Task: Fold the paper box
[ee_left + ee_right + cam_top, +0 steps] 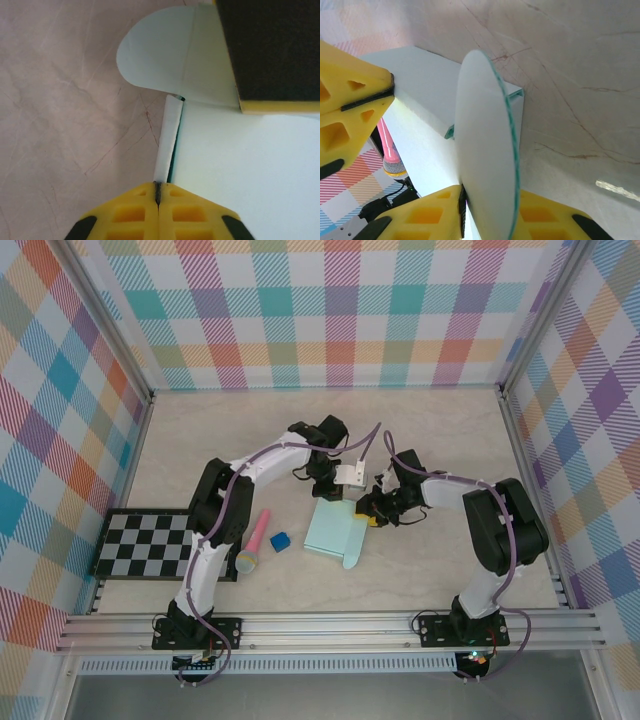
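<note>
your left pincer [157, 196] is pressed fully together on a thin side flap of the paper box [250, 170]. your right pincer [487, 202] has the box's rounded flap standing between its fingers, with one finger against the card, but you cannot tell whether it really pinches. the box lies flat on the tabletop [440, 430], well to the right of the checkered board [150, 545]. a pink stick [258, 538] and a small blue cube [279, 540] lie between that board and the box.
</note>
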Controlling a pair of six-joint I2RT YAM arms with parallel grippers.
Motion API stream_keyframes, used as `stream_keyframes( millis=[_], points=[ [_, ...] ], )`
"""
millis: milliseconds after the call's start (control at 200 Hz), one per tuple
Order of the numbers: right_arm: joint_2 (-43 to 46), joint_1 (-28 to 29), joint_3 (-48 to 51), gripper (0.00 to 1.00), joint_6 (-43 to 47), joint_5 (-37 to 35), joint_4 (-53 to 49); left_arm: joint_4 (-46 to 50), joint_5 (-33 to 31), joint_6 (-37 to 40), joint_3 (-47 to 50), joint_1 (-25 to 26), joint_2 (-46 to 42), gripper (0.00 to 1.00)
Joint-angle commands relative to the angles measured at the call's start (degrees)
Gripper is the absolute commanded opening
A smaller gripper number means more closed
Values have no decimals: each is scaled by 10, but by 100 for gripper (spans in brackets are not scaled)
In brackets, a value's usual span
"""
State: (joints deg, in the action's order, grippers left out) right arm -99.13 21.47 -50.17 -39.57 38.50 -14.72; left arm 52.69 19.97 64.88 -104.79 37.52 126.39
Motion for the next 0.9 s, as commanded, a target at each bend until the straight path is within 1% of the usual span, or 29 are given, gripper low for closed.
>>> stream_keyframes(
  millis=[0, 80, 165, 225, 285, 360, 470, 580, 670, 725, 785, 895],
  points=[
    [10, 4, 4, 27, 12, -33, -36, 26, -45, 14, 15, 11, 42, 0],
    [21, 3, 5, 31, 12, -34, -39, 9, -41, 12, 28, 11, 30, 0],
    [33, -5, 4, 40, 14, -28, -45, -3, -34, 10, 36, 9, 20, 0],
    [40, -22, 9, 46, 0, -4, -39, -12, -27, 5, 39, 7, 14, 0],
    [48, -38, 21, 53, -24, 35, -17, -21, -17, -6, 39, 2, 10, 0],
    [61, -45, 38, 64, -63, 77, 22, -37, 20, -26, 43, -10, 0, 0],
    [73, -45, 61, 71, -116, 105, 70, -71, 65, -62, 55, -29, -11, 0],
    [80, -45, 90, 80, -194, 110, 128, -85, 90, -74, 63, -40, -16, 0],
    [85, -42, 114, 87, -279, 109, 177, -90, 91, -79, 68, -42, -15, 0],
    [89, -38, 120, 93, -328, 99, 177, -92, 95, -84, 72, -42, -14, 0],
    [86, -30, 116, 94, -361, 97, 175, -97, 98, -89, 77, -42, -13, 0],
    [79, -10, 123, 96, -453, 86, 219, -103, 98, -96, 86, -42, -13, 0]
  ],
)
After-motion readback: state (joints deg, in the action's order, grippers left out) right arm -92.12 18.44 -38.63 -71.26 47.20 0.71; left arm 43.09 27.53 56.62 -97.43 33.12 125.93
